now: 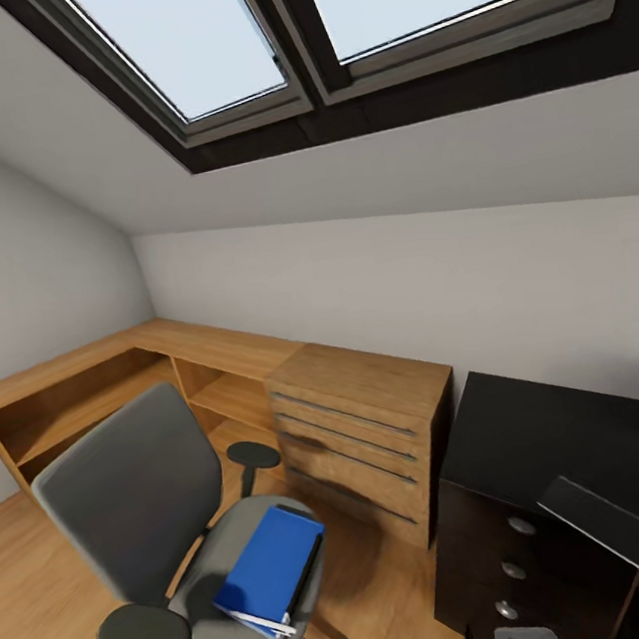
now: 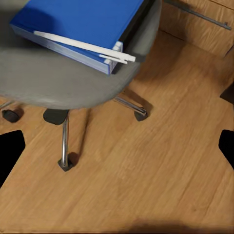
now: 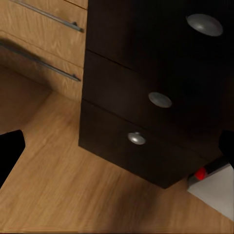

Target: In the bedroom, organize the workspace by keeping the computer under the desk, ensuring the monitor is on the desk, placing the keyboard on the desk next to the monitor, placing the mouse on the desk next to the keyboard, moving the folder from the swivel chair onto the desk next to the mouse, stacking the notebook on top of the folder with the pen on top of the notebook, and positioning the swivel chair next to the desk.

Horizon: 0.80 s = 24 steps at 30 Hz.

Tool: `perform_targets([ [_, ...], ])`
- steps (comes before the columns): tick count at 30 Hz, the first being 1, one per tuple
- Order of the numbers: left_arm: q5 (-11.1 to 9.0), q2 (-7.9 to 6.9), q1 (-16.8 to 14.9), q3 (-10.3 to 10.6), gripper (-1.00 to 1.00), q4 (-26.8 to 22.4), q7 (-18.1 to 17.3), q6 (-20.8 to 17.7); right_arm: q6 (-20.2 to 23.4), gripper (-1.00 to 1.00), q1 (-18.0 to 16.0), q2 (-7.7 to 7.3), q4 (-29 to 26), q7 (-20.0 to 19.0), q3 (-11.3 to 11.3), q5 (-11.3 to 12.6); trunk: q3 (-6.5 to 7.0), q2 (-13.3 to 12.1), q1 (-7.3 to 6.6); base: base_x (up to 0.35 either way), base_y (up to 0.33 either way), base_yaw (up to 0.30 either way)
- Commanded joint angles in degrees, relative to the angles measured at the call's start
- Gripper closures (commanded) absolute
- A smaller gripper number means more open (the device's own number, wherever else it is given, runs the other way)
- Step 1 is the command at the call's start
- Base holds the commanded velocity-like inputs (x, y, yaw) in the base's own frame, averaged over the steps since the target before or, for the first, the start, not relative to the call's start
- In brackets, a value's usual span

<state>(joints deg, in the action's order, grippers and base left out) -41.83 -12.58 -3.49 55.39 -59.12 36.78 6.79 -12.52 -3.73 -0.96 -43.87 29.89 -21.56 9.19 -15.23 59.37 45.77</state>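
Currently: blue folder (image 1: 269,566) flat on swivel chair (image 1: 131,496) seat, white pen (image 2: 83,46) atop. Both grippers' jaw state: open. Advice: approach folder edge squarely, keep level, avoid armrest (image 1: 144,635).

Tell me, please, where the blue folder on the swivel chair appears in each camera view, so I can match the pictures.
Head view: the blue folder lies on the swivel chair seat, lower left.
Left wrist view: the folder shows at the upper left, on the seat.
Right wrist view: not in it.
Shared landmark: the wooden drawer unit.
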Motion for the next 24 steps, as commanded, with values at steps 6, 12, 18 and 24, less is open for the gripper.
perform_targets([
  [6,-3.3,0.20,-0.1,0.7,-1.00,3.2,0.2,1.3,-4.4,-1.00,-0.1,0.04,4.4,0.2,-0.5,0.5,-0.13,0.1,0.00,0.000,0.000,0.107],
  [12,-4.4,0.25,-0.1,0.7,-1.00,4.4,0.2,1.4,-6.8,-1.00,0.0,0.14,5.5,0.1,-0.5,0.5,-0.14,0.1,0.00,0.000,0.000,0.023],
  [18,-4.9,0.28,-0.1,0.8,-1.00,4.9,0.2,1.5,-7.6,-1.00,0.0,0.16,5.9,-0.2,-0.6,0.4,-0.15,0.1,0.00,0.000,0.000,0.005],
  [24,-5.1,1.08,-0.1,0.6,-1.00,7.0,0.2,1.4,-7.8,-1.00,0.0,0.17,6.0,-0.2,-0.6,0.3,-0.15,0.1,0.00,0.000,0.000,0.000],
])
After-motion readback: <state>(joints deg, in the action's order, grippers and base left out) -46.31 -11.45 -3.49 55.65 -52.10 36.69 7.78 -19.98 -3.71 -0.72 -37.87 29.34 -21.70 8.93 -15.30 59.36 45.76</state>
